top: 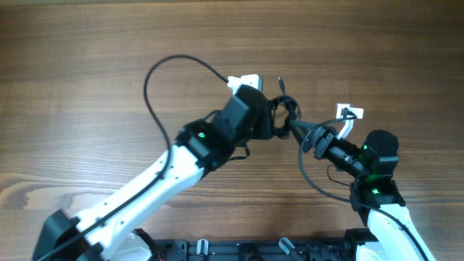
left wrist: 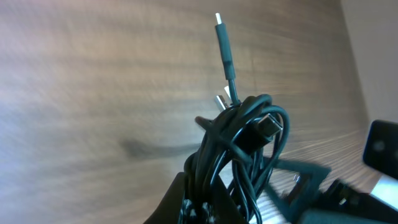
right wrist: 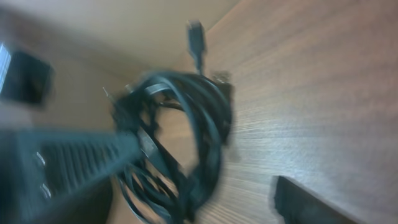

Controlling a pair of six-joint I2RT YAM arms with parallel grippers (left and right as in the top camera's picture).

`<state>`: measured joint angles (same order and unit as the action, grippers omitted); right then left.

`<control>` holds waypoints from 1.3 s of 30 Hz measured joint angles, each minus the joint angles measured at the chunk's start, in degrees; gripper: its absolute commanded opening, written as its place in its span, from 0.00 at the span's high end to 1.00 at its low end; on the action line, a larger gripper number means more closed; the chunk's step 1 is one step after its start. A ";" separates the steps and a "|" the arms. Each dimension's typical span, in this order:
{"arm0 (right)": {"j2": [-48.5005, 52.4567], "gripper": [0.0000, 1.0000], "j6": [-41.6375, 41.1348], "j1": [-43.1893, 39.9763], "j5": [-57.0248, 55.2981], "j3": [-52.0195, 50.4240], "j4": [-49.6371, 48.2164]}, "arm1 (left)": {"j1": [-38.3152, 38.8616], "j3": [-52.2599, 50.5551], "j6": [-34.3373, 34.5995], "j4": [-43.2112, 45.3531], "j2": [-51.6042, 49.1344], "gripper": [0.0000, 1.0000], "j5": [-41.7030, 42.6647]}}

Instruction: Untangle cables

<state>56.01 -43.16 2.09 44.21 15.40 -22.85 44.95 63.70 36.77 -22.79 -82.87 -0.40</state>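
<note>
One bundle of cables (left wrist: 239, 134) — left jaws clamp it, right jaws open around it.

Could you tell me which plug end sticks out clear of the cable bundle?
The slim plug with the pale tip, pointing away above the bundle; the broader black plug sits tucked among the loops.

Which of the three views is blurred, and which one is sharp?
Overhead view: sharp except for the blurred left arm, evenly lit, no glare. Left wrist view: the cable bundle is fairly crisp, but the table behind it is streaked with blur. Right wrist view: heavy blur on the bundle, with the wood grain fairly clear.
</note>
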 measured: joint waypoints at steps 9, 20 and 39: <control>-0.04 0.56 15.67 -1.60 10.23 0.00 -1.84 | -0.33 0.00 -20.94 -4.20 5.18 0.96 4.15; -0.04 0.51 12.13 -1.66 16.74 0.00 -1.77 | -0.33 0.00 -23.28 -4.31 5.18 0.96 4.85; 2.69 0.96 17.68 0.96 9.97 0.02 -4.79 | -1.62 -0.11 -22.71 -3.72 4.66 0.96 16.22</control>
<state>58.70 -25.47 3.05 54.17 15.42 -27.64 43.33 63.59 14.06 -26.50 -78.22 15.81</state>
